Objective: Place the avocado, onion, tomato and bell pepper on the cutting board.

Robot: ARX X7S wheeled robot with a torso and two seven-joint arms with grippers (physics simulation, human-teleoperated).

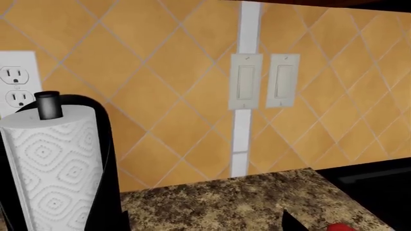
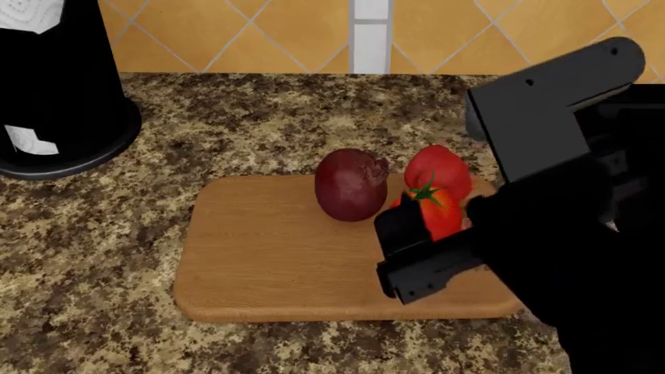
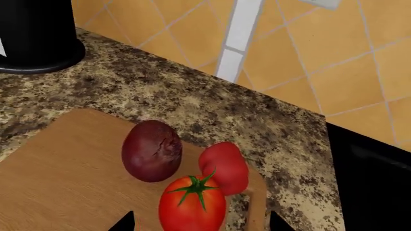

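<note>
The cutting board (image 2: 270, 257) lies on the granite counter. On its right part stand the dark maroon onion (image 2: 351, 185), the lumpy red bell pepper (image 2: 437, 165) and the tomato (image 2: 437, 209) with its green calyx, close together. My right gripper (image 2: 410, 249) hangs just over the tomato. In the right wrist view the gripper (image 3: 200, 222) is open, with the tomato (image 3: 192, 204) between the tips and clear of both; the onion (image 3: 152, 150) and bell pepper (image 3: 224, 166) sit behind it. My left gripper (image 1: 204, 221) is open and empty over bare counter. The avocado is out of view.
A black paper towel holder (image 2: 58, 86) stands at the back left, and shows close by in the left wrist view (image 1: 57, 163). The tiled wall with light switches (image 1: 263, 82) and an outlet (image 1: 16, 82) rises behind. The counter ends at a dark surface on the right (image 3: 372, 183).
</note>
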